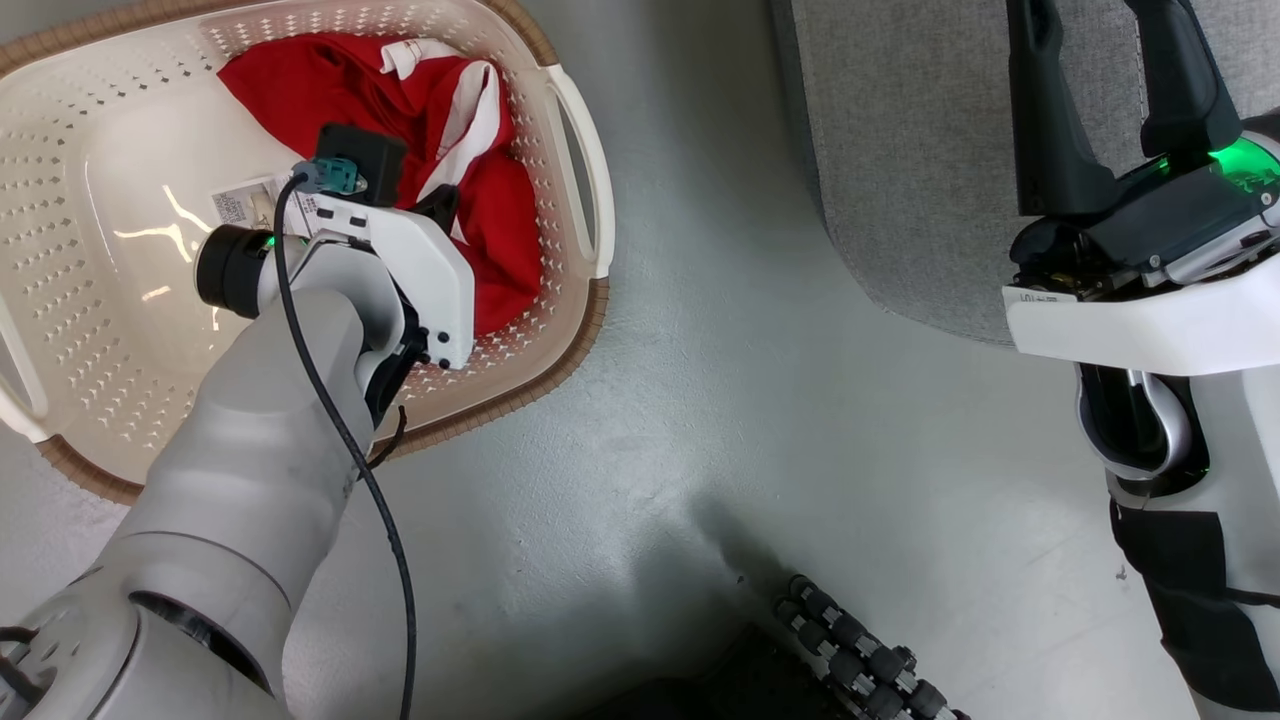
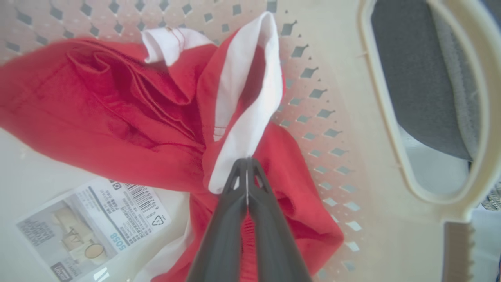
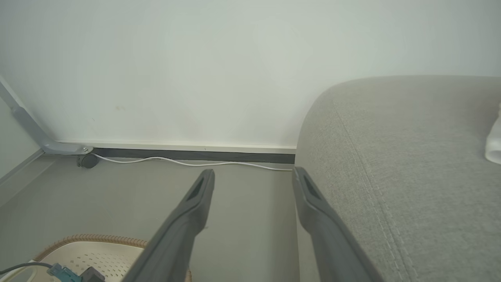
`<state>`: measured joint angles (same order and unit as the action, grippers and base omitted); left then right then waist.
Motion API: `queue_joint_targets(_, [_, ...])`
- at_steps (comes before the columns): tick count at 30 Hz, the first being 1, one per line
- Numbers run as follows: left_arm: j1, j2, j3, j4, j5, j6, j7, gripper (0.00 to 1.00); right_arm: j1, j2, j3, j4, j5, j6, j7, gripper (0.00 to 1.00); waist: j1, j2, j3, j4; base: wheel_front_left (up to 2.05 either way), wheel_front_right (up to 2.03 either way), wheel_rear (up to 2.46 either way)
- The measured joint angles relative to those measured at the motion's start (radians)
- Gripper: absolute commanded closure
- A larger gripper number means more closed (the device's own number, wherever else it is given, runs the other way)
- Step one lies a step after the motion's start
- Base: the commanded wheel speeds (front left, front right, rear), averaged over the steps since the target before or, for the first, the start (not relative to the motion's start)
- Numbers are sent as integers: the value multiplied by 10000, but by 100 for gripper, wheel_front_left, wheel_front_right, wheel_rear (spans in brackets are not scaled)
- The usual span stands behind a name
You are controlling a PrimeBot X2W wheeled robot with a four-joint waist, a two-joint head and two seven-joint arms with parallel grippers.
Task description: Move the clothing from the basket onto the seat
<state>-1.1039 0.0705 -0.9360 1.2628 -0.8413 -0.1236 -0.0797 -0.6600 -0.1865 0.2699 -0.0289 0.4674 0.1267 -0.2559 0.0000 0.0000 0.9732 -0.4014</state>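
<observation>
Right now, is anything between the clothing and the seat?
Only the basket's wall and handle on that side. The left gripper is shut on the clothing; the right gripper hangs open at the seat's edge.

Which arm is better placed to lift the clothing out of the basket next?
Left. The left gripper is shut on the clothing inside the basket; the right gripper hangs open beside the seat, away from the basket.

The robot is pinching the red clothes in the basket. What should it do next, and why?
Probably lift the left gripper straight up. Its fingers look shut on the clothing, which lies inside the basket, so it must clear the rim before swinging over to the seat.
</observation>
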Motion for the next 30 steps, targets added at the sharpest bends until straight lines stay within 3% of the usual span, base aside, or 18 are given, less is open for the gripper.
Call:
queue_joint_targets(15, [-50,163,-169,82,-337,0,-1164,100,-121,-19,-56,374,104,0,0,0,0,0,-438,110,0,0,0])
queue_joint_targets(30, [1718,-155,-299,-838,-949,0,-1685,100,495,-617,-288,1383,-111,0,0,0,0,0,-2645,1105,0,0,0])
